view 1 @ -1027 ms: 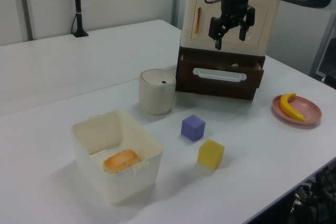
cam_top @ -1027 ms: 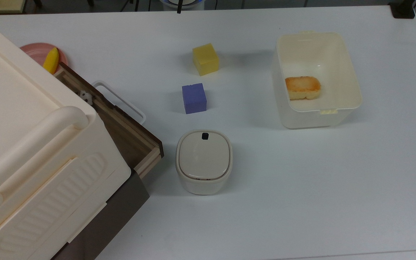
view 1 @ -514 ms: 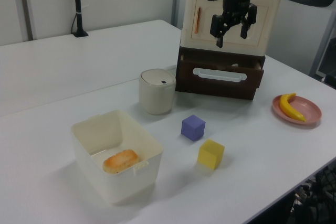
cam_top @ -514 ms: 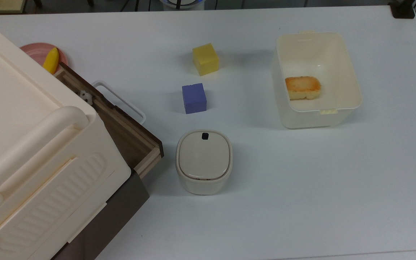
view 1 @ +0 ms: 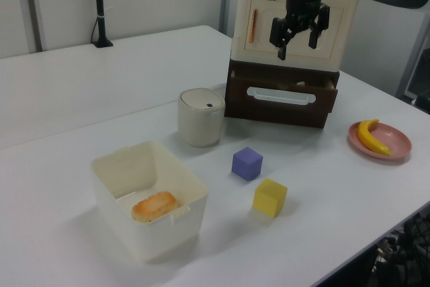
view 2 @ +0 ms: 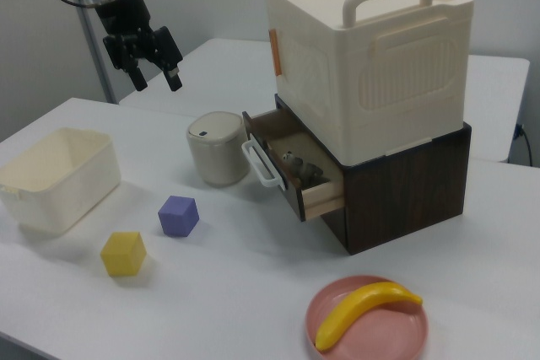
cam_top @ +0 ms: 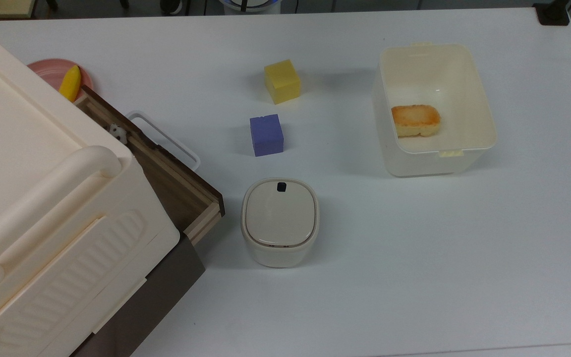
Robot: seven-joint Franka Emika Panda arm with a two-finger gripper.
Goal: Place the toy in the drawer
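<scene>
Drawer (view 2: 297,176) pulled open from the base of the cream cabinet (view 2: 371,48). Toy (cam_top: 117,132) lies inside it, near the end by the pink plate (view 2: 367,326); in the right view it shows as a small shape (view 2: 295,162) on the drawer floor. Gripper (view 1: 299,31) hangs in the air clear of the drawer, fingers spread apart, nothing between them; seen too in the right view (view 2: 153,69). Purple cube (cam_top: 266,135), yellow cube (cam_top: 281,81) and lidded bin (cam_top: 279,220) stand apart on the table (cam_top: 414,248).
</scene>
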